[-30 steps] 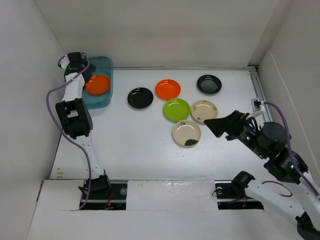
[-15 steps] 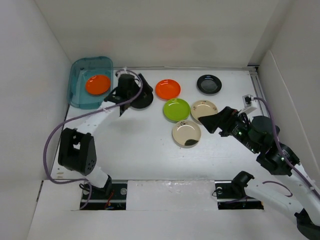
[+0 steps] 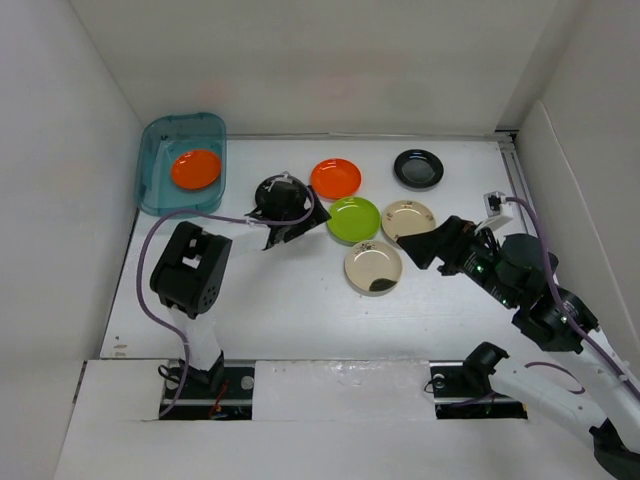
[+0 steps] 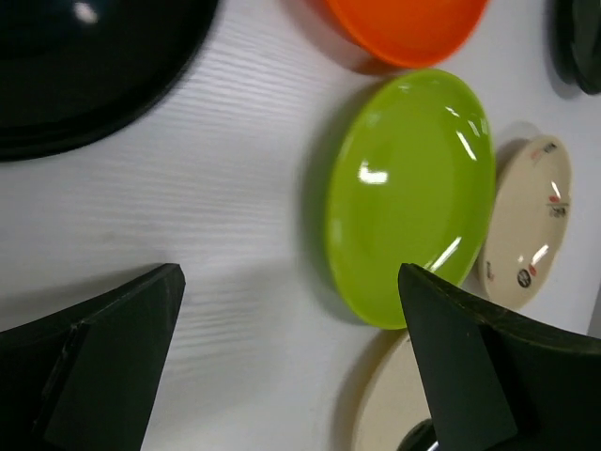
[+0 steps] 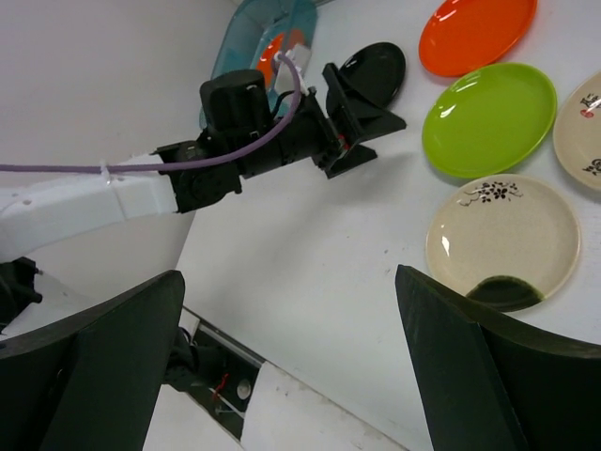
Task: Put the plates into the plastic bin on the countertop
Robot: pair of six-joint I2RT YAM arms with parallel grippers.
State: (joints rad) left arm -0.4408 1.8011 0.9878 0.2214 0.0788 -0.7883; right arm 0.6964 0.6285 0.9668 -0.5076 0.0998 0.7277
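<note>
Top view: the left gripper (image 3: 295,232) has left the plastic bin (image 3: 158,140) and now hangs over the desk (image 3: 270,300) beside the near black plate (image 3: 268,190), which its wrist partly covers. The right gripper (image 3: 425,248) has shifted only slightly and sits just beside the far cream plate (image 3: 408,220). The bin stands in the far left corner and holds one orange plate (image 3: 196,168). Outside it lie the second orange plate (image 3: 336,178), the far black plate (image 3: 418,168), the green plate (image 3: 353,220) and the near cream plate (image 3: 372,266). Left wrist view: the jaws are spread wide and empty, with the green plate (image 4: 413,193) directly ahead, apart from both fingers; the near black plate (image 4: 84,75) is at upper left. Right wrist view: the jaws are wide and empty above the near cream plate (image 5: 502,240), whose near rim bears a dark patch. Only this view shows the left gripper (image 5: 380,141) side-on, with the bin (image 5: 249,28) behind it.
</note>
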